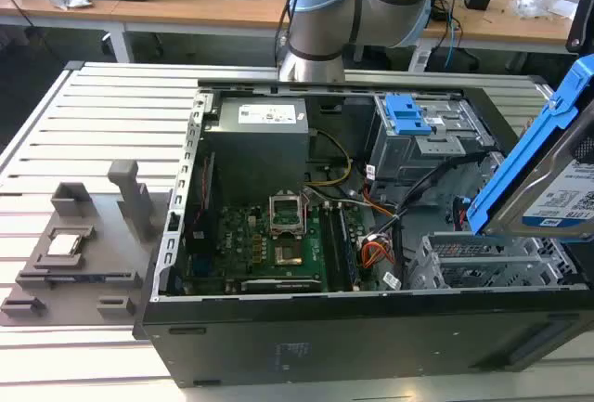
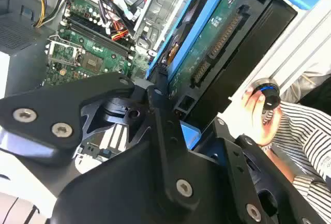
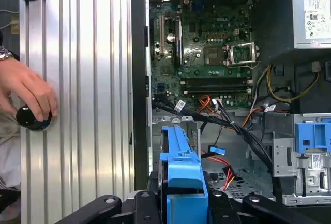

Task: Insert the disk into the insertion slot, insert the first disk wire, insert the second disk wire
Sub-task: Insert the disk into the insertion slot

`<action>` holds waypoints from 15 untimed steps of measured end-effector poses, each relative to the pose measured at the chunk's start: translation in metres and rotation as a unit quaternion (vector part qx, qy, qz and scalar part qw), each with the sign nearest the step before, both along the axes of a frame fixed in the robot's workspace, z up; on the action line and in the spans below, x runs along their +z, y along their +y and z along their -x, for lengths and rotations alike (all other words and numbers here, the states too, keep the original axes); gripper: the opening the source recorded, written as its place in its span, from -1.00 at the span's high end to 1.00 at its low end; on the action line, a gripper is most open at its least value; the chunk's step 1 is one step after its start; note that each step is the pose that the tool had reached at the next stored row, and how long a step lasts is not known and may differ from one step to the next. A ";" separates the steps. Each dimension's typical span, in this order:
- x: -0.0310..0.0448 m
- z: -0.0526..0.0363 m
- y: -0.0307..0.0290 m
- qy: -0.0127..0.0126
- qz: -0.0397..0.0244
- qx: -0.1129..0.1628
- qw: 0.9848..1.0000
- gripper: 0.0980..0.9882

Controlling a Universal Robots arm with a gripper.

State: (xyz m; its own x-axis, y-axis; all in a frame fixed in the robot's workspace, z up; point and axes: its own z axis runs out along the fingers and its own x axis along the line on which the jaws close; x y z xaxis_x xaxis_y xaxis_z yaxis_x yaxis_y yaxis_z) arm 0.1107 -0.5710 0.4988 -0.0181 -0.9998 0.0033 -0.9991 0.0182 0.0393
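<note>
While I monitor remotely, notes:
disk [image 1: 561, 200]: at the tool's tip, tilted, above the open case [image 1: 278, 332].
gripper [image 3: 186, 203]: clamped on the sides of the blue carrier [image 3: 181, 157].
insertion slot [image 1: 483, 267]: beneath the tool, not yet filled.
handling: I judge it dense, rigid, shock-sensitive — hold by the carrier, never the exposed circuit board [image 2: 207, 48].

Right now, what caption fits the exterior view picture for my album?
Blue-framed disk held tilted above the insertion slot of the open computer case, not yet slid in.

The hand [image 3: 183, 207] clamps the blue-framed disk [image 3: 180, 154].
</note>
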 end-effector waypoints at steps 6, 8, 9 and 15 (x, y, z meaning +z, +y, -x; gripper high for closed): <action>-0.0077 0.0001 0.0000 0.000 -0.013 0.012 1.000 0.40; -0.0113 0.0001 0.0000 0.000 -0.013 0.012 1.000 0.40; -0.0121 0.0001 0.0000 0.000 -0.013 0.012 1.000 0.40; -0.0197 0.0001 0.0000 0.000 -0.013 0.012 1.000 0.40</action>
State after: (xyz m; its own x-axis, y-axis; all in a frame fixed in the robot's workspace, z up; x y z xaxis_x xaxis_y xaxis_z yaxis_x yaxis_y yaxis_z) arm 0.1106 -0.5709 0.4791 0.0058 -0.9997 -0.0234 -0.9992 -0.0067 0.0398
